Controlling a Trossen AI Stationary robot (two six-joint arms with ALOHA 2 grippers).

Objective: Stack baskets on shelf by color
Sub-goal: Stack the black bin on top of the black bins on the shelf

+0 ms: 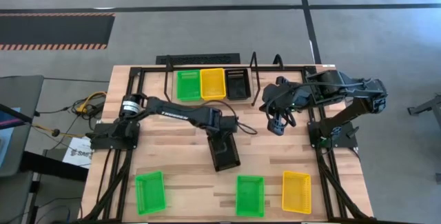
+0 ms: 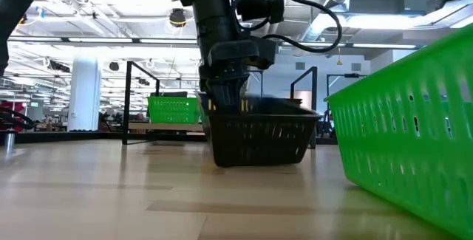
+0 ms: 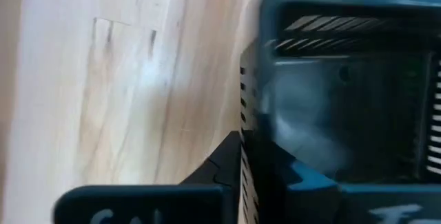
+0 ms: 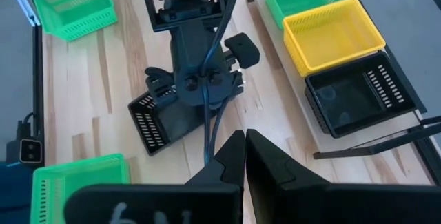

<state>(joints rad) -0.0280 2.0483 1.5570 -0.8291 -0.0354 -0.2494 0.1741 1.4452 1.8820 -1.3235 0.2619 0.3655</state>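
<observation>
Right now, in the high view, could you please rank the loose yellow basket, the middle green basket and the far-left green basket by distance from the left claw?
1. Middle green plastic mesh basket, front edge, nearest the left claw.
2. Far-left green plastic mesh basket, front left.
3. Yellow plastic mesh basket, front right.

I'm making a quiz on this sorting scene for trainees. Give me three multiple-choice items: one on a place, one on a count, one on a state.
1. Where is the black basket that the left gripper has?
A. on the shelf
B. mid-table
C. on the floor

2. How many green baskets are in the high view?
A. one
B. two
C. three

3. How are the right gripper's fingers?
A. shut, empty
B. shut on a yellow basket
C. wide open

Key: 1 B, it sits on the table in front of the shelf. 2 C, one on the shelf, two near the front edge. 3 A, the right wrist view shows the fingers together with nothing between.
</observation>
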